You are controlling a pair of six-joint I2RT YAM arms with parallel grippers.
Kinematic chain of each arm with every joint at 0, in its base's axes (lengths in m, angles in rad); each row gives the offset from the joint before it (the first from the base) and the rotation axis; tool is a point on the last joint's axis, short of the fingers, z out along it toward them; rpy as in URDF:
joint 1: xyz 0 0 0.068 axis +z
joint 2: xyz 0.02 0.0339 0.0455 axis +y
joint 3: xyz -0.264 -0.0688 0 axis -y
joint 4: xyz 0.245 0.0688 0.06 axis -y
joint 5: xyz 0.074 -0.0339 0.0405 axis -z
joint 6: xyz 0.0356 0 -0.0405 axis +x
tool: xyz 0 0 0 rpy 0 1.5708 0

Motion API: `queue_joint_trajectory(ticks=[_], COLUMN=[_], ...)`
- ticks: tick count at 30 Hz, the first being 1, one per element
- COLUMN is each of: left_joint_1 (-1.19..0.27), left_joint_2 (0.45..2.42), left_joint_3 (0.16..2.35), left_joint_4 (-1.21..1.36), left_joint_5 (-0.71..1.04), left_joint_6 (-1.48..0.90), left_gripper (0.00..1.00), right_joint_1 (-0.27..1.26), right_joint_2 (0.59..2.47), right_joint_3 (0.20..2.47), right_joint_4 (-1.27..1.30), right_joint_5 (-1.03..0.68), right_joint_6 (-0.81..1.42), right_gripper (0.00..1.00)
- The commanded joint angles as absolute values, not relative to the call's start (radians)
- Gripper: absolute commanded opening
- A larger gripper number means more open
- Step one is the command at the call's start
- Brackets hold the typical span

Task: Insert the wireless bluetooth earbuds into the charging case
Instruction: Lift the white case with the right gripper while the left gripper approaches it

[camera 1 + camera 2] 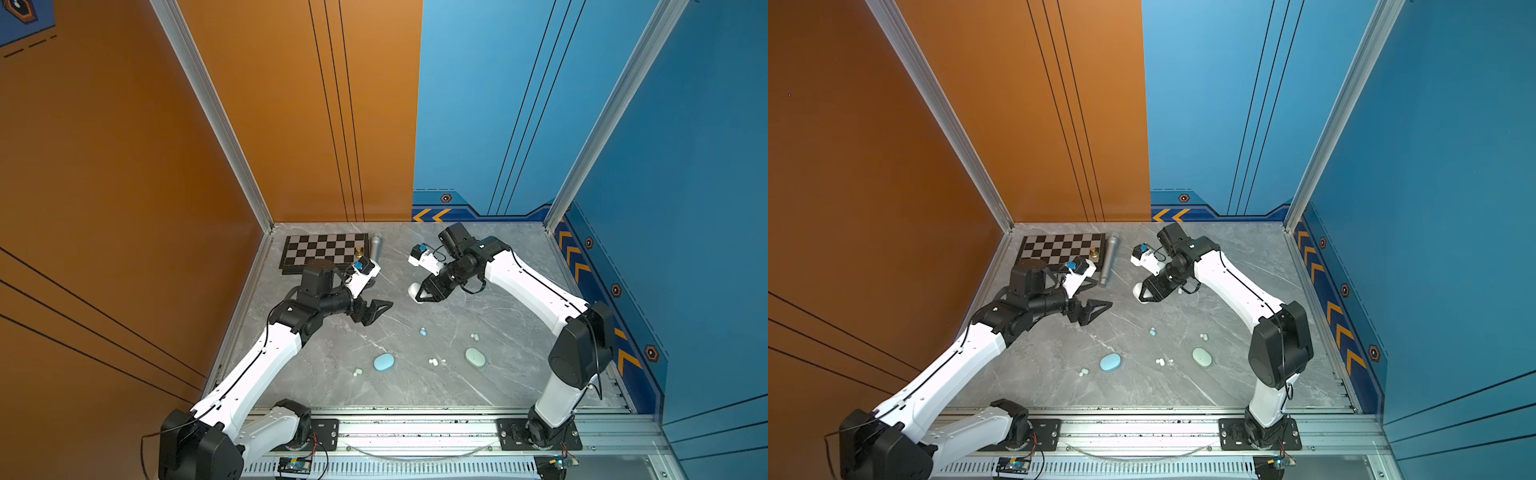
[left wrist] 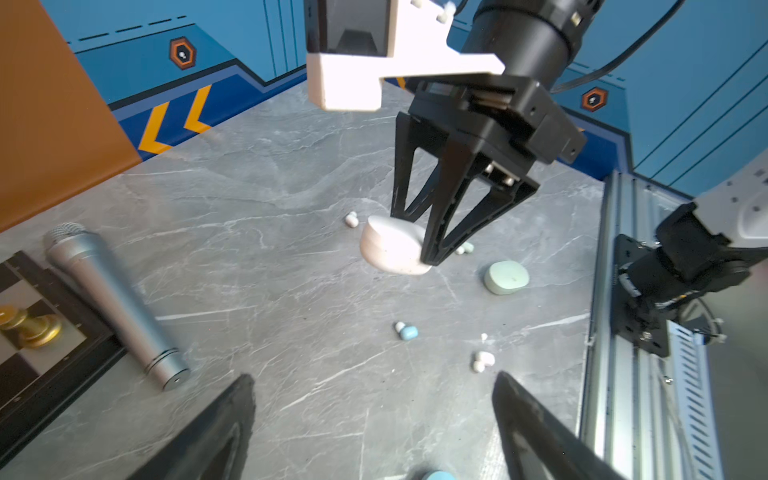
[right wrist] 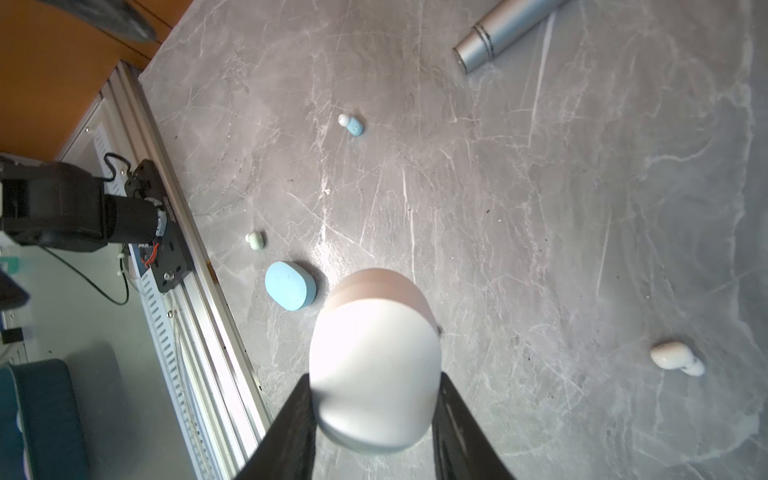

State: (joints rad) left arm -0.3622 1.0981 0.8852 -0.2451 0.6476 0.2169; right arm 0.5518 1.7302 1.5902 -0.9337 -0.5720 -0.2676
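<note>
My right gripper [image 1: 420, 296] [image 3: 376, 375] is shut on a white oval charging case [image 1: 414, 292] [image 3: 374, 357], held closed above the middle of the grey table; the left wrist view shows that case [image 2: 390, 249] clear of the surface. To its left, my left gripper [image 1: 376, 311] [image 2: 372, 376] is open and empty. Tiny earbuds lie loose on the table: a light blue earbud [image 1: 423, 331] [image 3: 353, 124], white earbuds [image 1: 434, 361] [image 1: 475, 336], a pale green earbud [image 1: 357, 372] [image 3: 254, 240], and another white earbud [image 3: 675, 357] close to the held case.
A blue case [image 1: 383, 362] and a pale green case [image 1: 475, 357] lie shut near the front. At the back left are a chessboard [image 1: 324, 249] with a gold piece [image 1: 358, 251] and a silver microphone [image 1: 376, 245]. A metal rail [image 1: 415, 428] runs along the front edge.
</note>
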Motion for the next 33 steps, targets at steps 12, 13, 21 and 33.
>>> queue_joint_trajectory(ticks=[12,13,21,33], left_joint_1=[-0.568,-0.585,-0.656,-0.681], left_joint_2=[1.141,1.145,1.184,1.222], left_joint_3=[0.894,0.898,0.932,0.969], left_joint_4=[-0.273,-0.273,-0.234,-0.075], left_joint_5=[0.849,0.840,0.827,0.811], left_joint_6=[0.307,0.318,0.335,0.295], left_gripper=[0.77,0.77,0.68,0.63], right_joint_1=[0.567,0.567,0.580,0.592], right_joint_2=[1.348,1.331,1.231,1.171], right_joint_3=[1.372,1.362,1.299,1.218], right_joint_4=[-0.948,-0.948,-0.937,-0.840], right_joint_5=[-0.654,-0.659,-0.700,-0.737], right_joint_6=[-0.684,-0.684,-0.638,-0.531], right_gripper=[0.00,0.00,0.00,0.00])
